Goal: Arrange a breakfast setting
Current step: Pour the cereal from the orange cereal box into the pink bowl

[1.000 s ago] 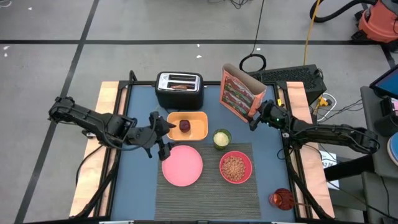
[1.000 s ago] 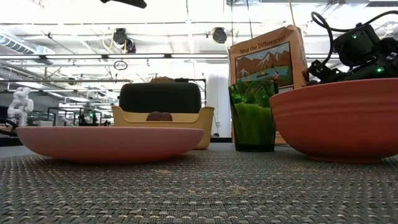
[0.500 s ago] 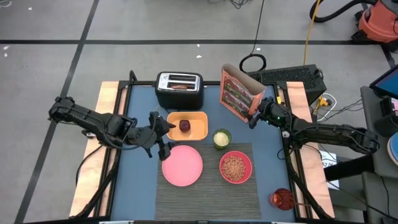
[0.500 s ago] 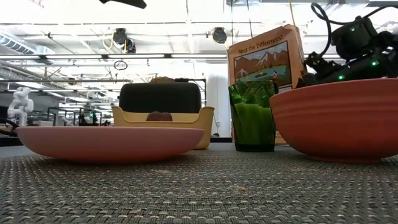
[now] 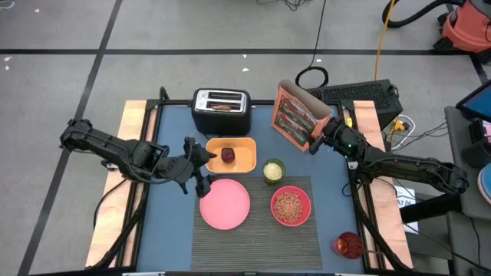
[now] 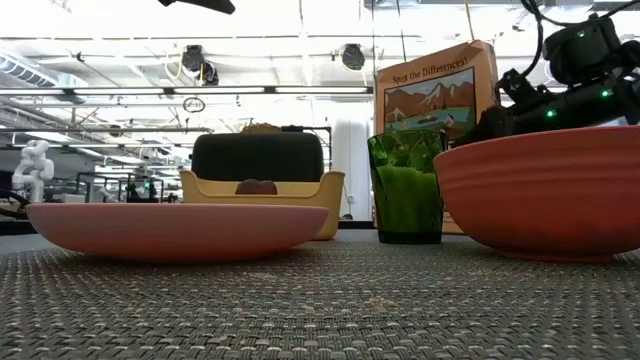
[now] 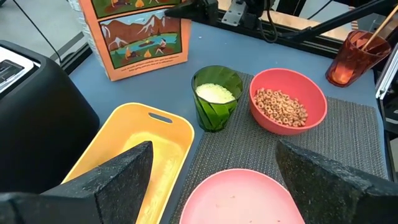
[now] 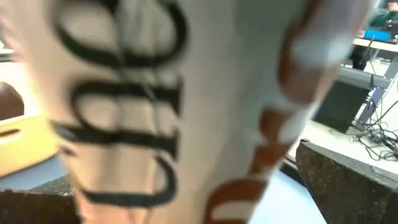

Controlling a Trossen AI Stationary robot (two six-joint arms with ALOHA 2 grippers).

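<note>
The right gripper (image 5: 316, 140), fingers spread wide, straddles the right edge of the upright cereal box (image 5: 294, 115) at the desk's far right, while the left gripper (image 5: 196, 165), fingers released, waits by the pink plate (image 5: 225, 204).

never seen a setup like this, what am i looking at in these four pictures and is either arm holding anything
These are two dark robot arms at a blue table, each ending in a two-finger gripper. One picture looks straight down from above, one sits at table-top height, and two come from cameras on the arms' wrists.

On the table: a dark grey ribbed placemat with a round pink plate, a pink bowl of cereal rings and a green glass at its far edge. Behind stand a yellow tray holding a small dark-red fruit, a black toaster and an orange-red cereal box. A red cup sits at the near right corner.

The left gripper is open and empty beside the tray. The right gripper is open with the box between its fingers, filling its wrist view; it has not closed on it.
</note>
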